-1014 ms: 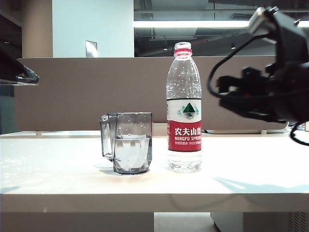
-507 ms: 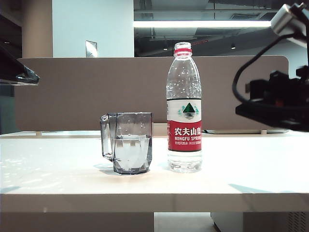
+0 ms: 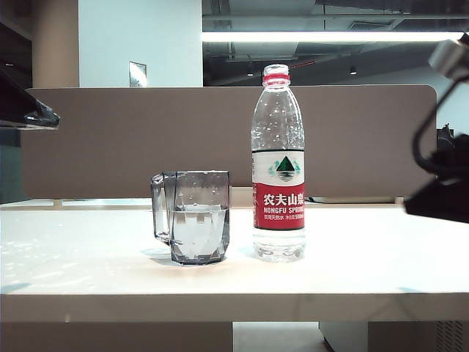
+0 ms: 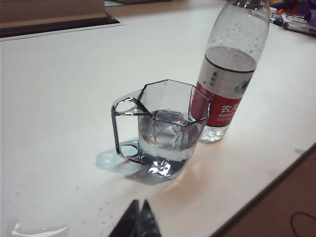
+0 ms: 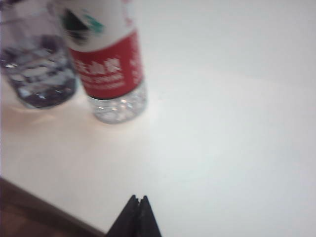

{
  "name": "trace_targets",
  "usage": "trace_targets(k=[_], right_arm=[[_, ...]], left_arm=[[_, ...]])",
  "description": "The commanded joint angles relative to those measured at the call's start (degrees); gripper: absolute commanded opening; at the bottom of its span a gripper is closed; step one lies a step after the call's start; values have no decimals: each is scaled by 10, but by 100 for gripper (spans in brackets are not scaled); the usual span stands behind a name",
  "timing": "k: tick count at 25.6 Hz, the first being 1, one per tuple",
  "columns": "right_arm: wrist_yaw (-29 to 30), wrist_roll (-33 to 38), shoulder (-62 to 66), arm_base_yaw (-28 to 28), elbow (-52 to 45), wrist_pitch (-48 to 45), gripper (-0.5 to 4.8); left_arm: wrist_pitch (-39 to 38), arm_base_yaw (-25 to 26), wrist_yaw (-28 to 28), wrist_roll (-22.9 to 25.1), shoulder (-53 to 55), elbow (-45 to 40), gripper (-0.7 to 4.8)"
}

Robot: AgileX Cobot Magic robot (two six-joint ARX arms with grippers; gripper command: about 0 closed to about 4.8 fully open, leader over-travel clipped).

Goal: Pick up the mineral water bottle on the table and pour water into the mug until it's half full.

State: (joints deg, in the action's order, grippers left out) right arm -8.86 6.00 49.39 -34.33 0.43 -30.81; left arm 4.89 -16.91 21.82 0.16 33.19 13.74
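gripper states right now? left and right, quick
Left gripper: closed, holding nothing, near the mug.
Right gripper: closed, holding nothing, apart from the bottle.

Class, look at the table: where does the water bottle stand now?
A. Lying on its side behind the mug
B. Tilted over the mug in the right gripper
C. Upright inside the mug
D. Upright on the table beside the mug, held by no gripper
D: the bottle stands upright on the table next to the mug, while the right gripper is shut and clear of it.
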Motion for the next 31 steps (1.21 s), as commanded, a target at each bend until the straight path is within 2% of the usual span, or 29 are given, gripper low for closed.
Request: trace_targets(k=[1,12,16,21,31], right_arm=[[3,0,-60,50,-4,77,-6],[151,1,-235,229,-4,281,-6],[152,18,-300,253,-4,336,-6],[123,18,-353,275,-4,380,-6],[112,17,-436,283,-4,410,-5]], left_arm=[[3,-1,1,-2,-1,2,-5],[3,-1,0,-2,-1,2,-5],[3,-1,0,-2,-1,2,-5],[3,-1,0,-2,-1,2,-5],[3,-1,0,-2,-1,2,-5]])
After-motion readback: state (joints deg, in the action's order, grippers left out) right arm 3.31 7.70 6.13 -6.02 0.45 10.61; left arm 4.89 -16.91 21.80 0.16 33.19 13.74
